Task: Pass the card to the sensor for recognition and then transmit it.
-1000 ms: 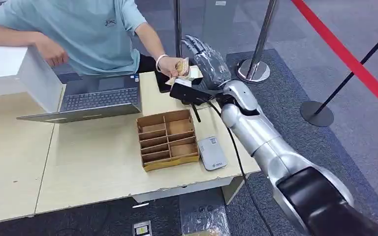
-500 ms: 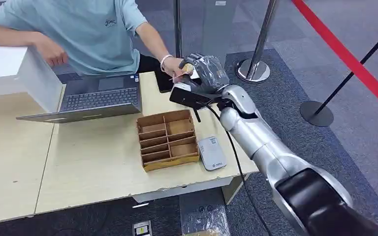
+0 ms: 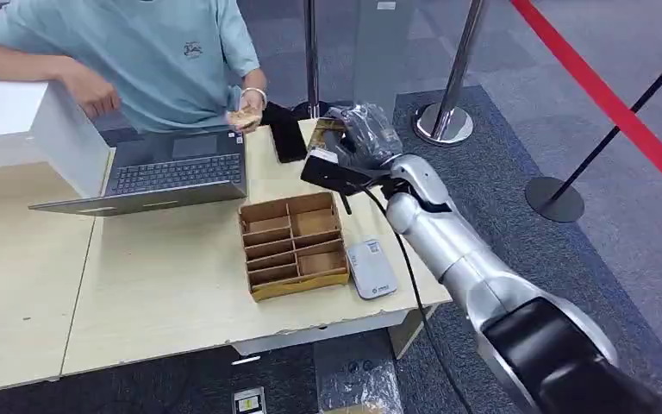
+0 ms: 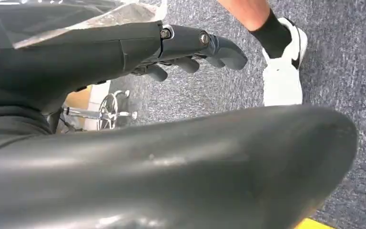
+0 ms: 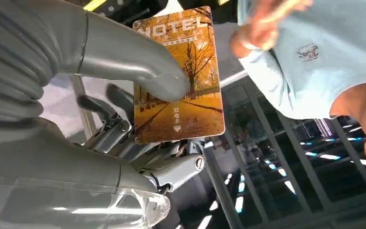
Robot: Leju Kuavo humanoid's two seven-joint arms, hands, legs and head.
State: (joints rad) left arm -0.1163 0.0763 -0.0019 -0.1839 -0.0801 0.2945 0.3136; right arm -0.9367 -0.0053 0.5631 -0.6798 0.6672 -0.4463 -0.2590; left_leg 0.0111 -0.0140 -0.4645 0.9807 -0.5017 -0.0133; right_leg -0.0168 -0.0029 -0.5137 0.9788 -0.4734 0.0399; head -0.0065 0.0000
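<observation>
Orange-printed hotel card [image 5: 180,76] sits pinched under the thumb of the right hand [image 3: 358,138], held above the table's [image 3: 164,285] far right edge. The white sensor [image 3: 371,268] lies flat on the table nearer the robot and well apart from the card, just right of the cardboard organiser [image 3: 293,244]. So the card must likely travel down and nearward. The left hand [image 4: 181,52] hangs over carpet, fingers curled, holding nothing.

Card [image 5: 180,78] in your right hand [image 3: 364,134]: orange, autumn-tree print, white lettering.
Sensor [image 3: 371,268] near that arm: light grey.
Organizer [image 3: 293,244]: brown cardboard.
Person's shirt [image 3: 159,56]: pale teal.
</observation>
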